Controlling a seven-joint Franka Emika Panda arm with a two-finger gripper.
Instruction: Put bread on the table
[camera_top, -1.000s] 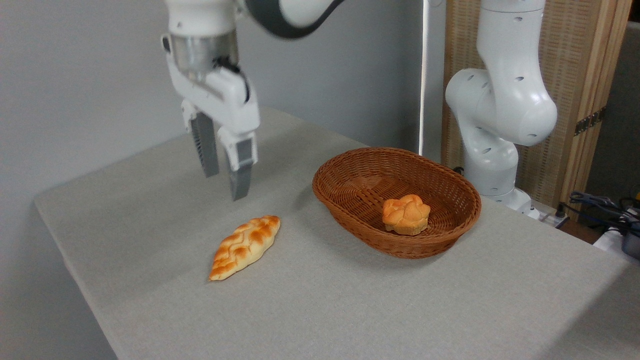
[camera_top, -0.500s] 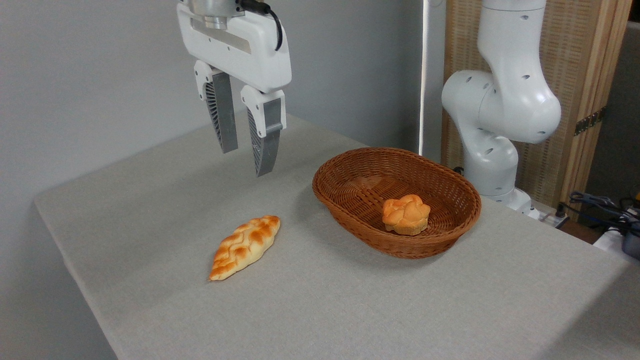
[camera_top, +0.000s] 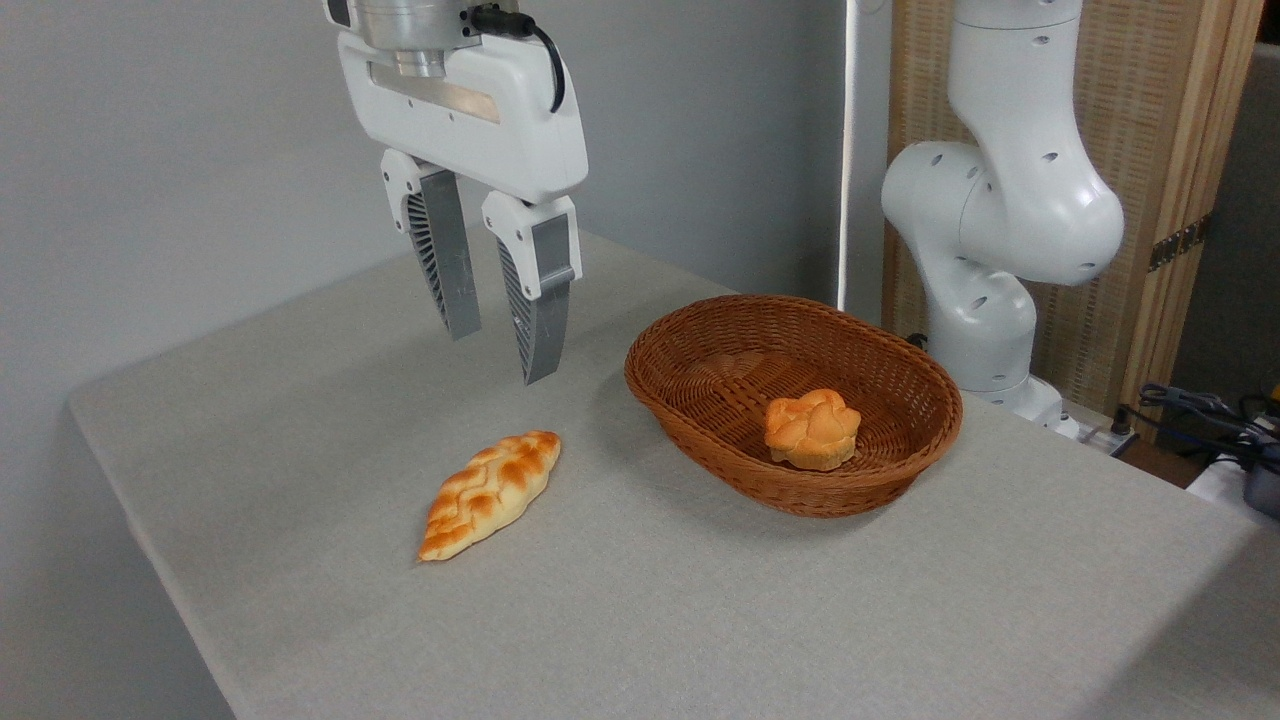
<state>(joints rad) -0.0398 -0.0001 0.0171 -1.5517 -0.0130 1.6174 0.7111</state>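
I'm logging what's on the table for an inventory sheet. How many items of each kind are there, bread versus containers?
Bread: 2, the braided loaf on the table and the round bun in the basket.
Baskets: 1, the brown wicker basket.
Total: 3.

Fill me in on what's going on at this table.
A white robot arm is working over a cloth-covered table. Its gripper hangs open and empty in the air, above and behind the long braided bread, which lies flat on the cloth, untouched. To the right sits a brown wicker basket holding a small round bun. With the bread already out on the table and nothing in the gripper, the job of handling it looks not yet begun.
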